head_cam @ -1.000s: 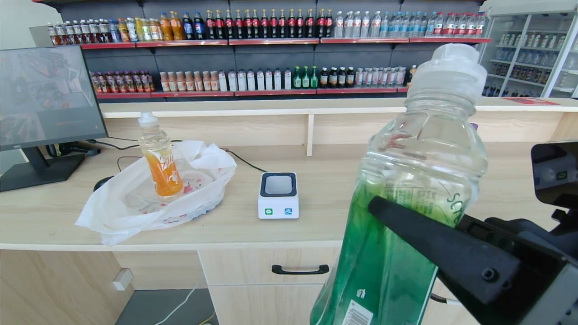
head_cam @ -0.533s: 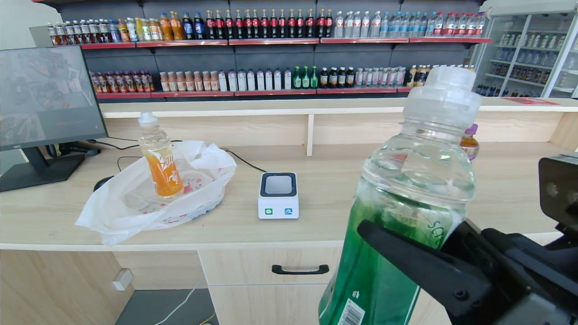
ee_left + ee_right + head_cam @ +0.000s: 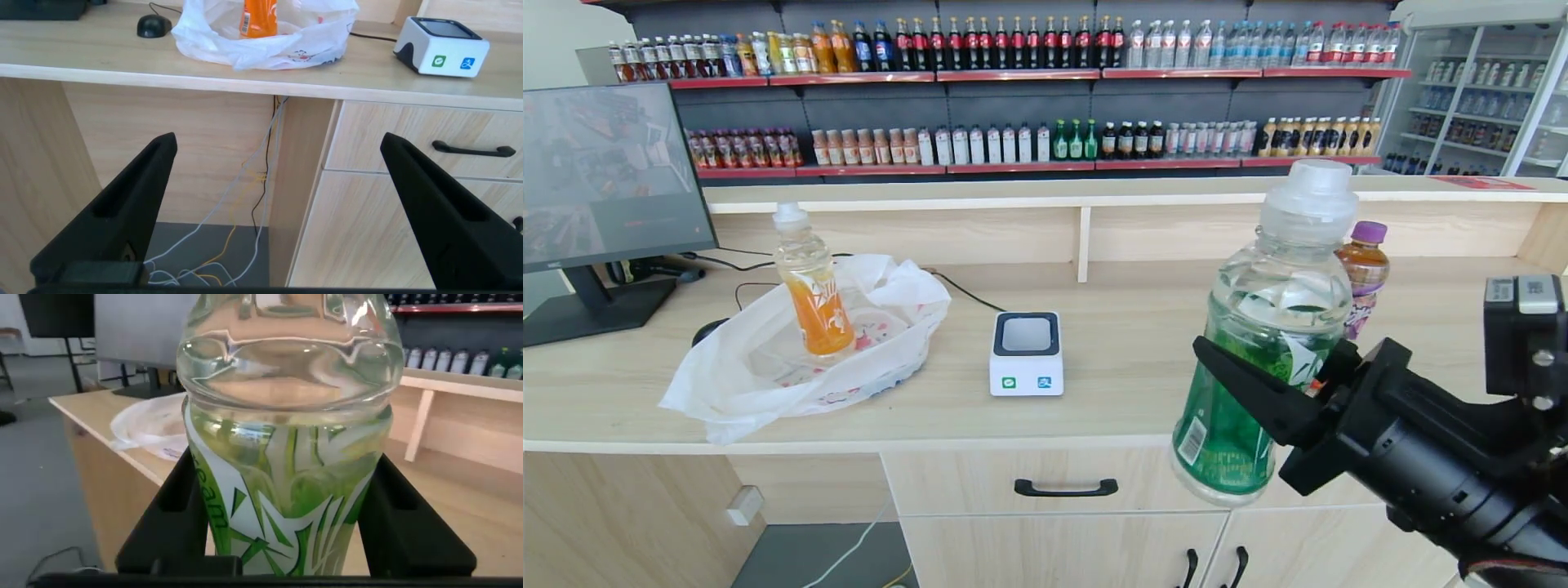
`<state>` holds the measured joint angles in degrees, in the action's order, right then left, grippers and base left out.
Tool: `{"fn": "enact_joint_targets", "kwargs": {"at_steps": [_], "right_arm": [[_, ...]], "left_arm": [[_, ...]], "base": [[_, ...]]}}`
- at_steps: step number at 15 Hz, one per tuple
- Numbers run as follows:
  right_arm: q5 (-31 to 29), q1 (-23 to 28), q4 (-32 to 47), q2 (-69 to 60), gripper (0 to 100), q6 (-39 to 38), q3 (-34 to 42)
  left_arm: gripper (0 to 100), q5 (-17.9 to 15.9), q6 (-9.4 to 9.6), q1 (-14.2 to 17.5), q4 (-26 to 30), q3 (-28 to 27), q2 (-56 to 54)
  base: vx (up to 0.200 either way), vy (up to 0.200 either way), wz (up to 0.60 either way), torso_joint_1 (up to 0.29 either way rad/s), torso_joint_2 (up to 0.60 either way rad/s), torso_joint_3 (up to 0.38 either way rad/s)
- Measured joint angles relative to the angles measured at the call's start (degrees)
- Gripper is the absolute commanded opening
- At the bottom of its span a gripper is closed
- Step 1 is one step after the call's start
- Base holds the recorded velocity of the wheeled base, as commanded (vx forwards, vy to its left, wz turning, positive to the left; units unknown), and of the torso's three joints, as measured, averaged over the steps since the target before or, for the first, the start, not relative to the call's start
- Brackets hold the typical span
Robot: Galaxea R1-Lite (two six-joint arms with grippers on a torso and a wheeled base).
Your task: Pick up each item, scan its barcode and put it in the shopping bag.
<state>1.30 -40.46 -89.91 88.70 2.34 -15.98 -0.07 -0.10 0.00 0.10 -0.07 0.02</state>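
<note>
Pinching the green bottle upright in the right gripper, just off the counter front edge. Needs carrying left and forward to the scanner, bag beyond. Left gripper spread, low below the counter.

Three bottles, one shopping bag and one scanner at the counter

The green-labelled bottle, clear with a whitish cap, is almost upright in the air in front of the counter edge, and the right gripper clamps it at the label. The orange bottle stands upright inside the open white shopping bag on the counter's left part. The white scanner, its window facing up, sits just beside the bag. A purple-capped bottle stands upright behind the held one.
</note>
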Motion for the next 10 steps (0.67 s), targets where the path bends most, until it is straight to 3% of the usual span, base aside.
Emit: {"fn": "enact_joint_targets", "kwargs": {"at_steps": [3,6,10], "right_arm": [[-0.8,7.8,-0.1,1.1,0,4.2,1.8],[-0.9,9.8,0.0,1.8,0,5.2,3.1],[-0.8,10.8,-0.2,3.0,0,4.9,2.5]], "left_arm": [[100,0.1,-0.06,0.0,0.0,0.0,0.0],[100,0.1,-0.12,0.0,0.0,0.0,0.0],[100,0.0,-0.12,0.0,0.0,0.0,0.0]], "base": [[0.000,0.000,0.00,0.000,0.00,0.000],[0.000,0.000,0.00,0.000,0.00,0.000],[0.000,0.200,0.00,0.000,0.00,0.002]]}}
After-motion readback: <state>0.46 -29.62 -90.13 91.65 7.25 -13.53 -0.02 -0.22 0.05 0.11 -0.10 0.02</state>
